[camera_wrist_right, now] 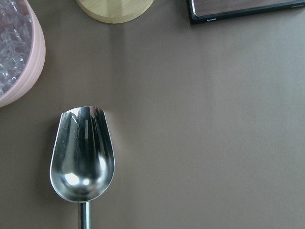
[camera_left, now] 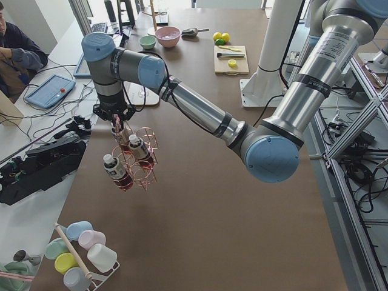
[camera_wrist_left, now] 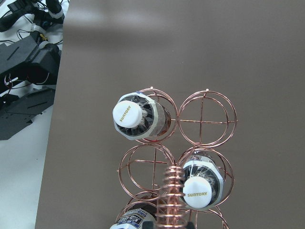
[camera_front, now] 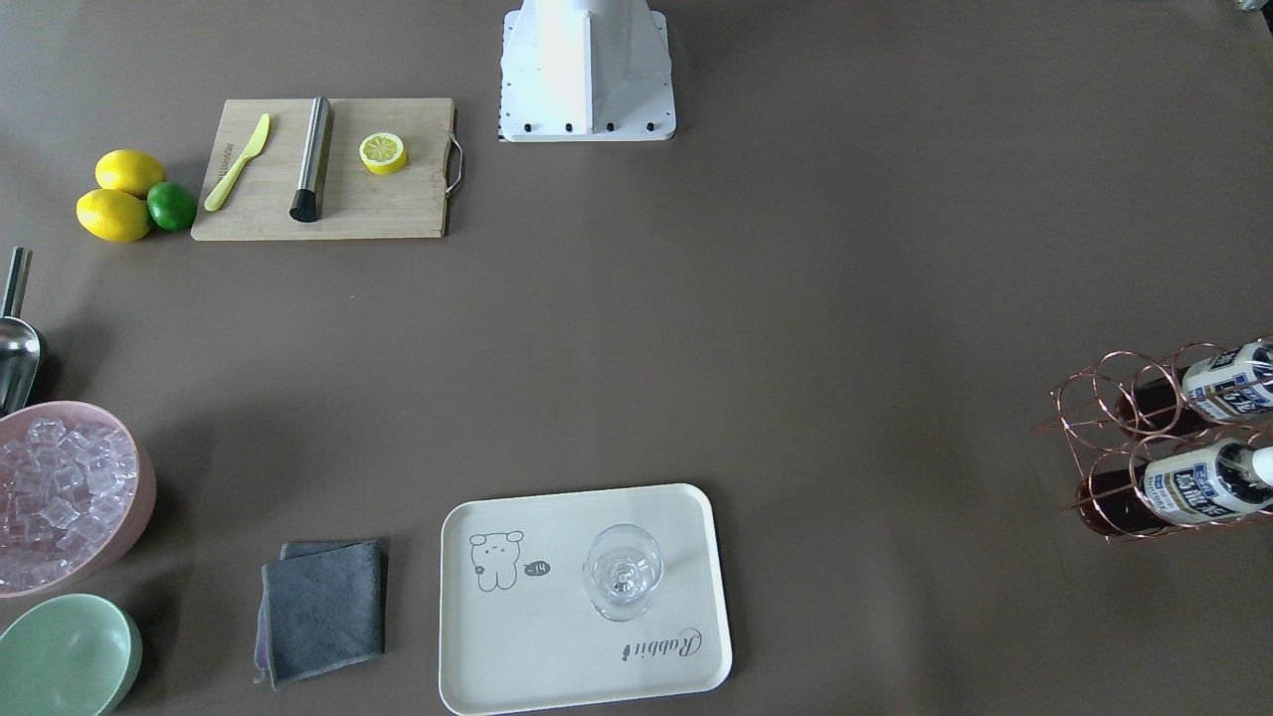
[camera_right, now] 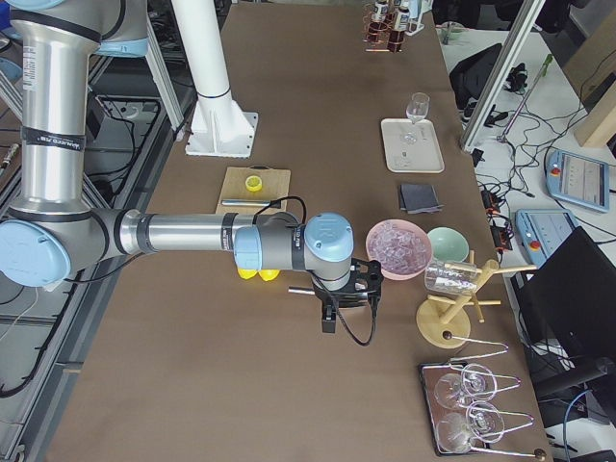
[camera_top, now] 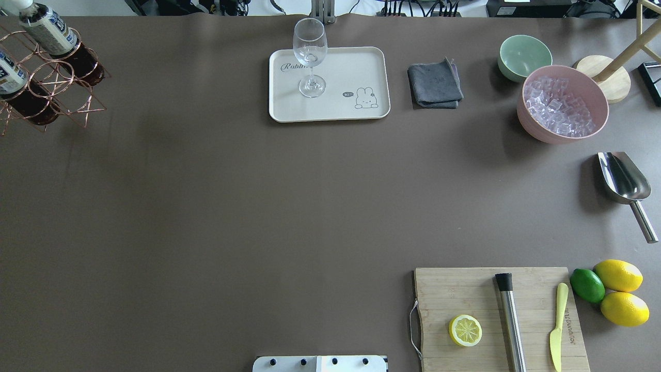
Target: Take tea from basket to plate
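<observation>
The copper wire basket [camera_wrist_left: 205, 119] hangs over the table's far left end [camera_top: 51, 88]. It holds three tea bottles with white caps: one [camera_wrist_left: 136, 117], a second [camera_wrist_left: 202, 186] and a third at the bottom edge [camera_wrist_left: 133, 219]. My left gripper [camera_left: 116, 123] is closed on the basket's coiled handle [camera_wrist_left: 170, 200] and holds it up off the table. The cream plate [camera_top: 356, 67] lies at the table's far middle [camera_front: 557, 656]. My right gripper [camera_right: 342, 294] hovers over a steel scoop [camera_wrist_right: 83, 152]; I cannot tell its state.
A wine glass [camera_top: 310, 57] stands on the plate. A grey cloth [camera_top: 435, 85], a green bowl [camera_top: 524, 54] and a pink bowl of ice [camera_top: 563, 106] sit to its right. A cutting board [camera_top: 501, 315] with a lemon half, lemons and a lime lies near right.
</observation>
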Robot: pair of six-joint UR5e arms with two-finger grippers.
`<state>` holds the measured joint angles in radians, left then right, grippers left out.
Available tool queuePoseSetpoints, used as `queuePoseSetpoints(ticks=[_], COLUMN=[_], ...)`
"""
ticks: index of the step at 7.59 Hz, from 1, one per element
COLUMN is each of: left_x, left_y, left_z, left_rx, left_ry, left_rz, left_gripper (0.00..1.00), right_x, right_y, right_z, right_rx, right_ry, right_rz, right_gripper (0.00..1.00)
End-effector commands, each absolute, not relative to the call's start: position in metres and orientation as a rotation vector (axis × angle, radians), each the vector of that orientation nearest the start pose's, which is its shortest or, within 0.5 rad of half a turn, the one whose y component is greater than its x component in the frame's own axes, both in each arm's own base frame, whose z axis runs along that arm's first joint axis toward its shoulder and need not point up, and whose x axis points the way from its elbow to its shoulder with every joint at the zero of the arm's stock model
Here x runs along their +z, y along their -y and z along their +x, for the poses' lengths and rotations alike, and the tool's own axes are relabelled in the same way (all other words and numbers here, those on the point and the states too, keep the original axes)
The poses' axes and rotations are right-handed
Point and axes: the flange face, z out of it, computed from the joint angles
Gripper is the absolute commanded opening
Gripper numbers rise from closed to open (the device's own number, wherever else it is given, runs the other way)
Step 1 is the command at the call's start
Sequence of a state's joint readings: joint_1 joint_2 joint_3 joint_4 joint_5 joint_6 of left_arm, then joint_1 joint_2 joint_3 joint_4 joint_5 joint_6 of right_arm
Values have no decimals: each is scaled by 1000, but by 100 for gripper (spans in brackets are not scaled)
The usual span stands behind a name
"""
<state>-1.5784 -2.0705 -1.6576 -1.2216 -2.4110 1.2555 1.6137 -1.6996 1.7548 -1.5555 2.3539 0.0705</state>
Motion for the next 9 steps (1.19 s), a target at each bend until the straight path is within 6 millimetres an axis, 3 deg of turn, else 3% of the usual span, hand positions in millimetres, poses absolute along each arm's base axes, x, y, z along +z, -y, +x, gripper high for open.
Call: queuePoseSetpoints(ticks=[1,7,9], left_x=[285,154,111], left_y=[605,556,533], left_z=[-26,154,233], left_rx=[1190,1277,1284], left_ry=[-589,-716,-708], left_rz=[767,821,799], left_gripper=[0,0,0], right_x=[625,626,625], right_y=[439,439,440], right_z=[82,83,83], right_rx=[79,79,79], right_ry=[785,771,771], right_rz=[58,59,61], right_gripper=[100,100,100])
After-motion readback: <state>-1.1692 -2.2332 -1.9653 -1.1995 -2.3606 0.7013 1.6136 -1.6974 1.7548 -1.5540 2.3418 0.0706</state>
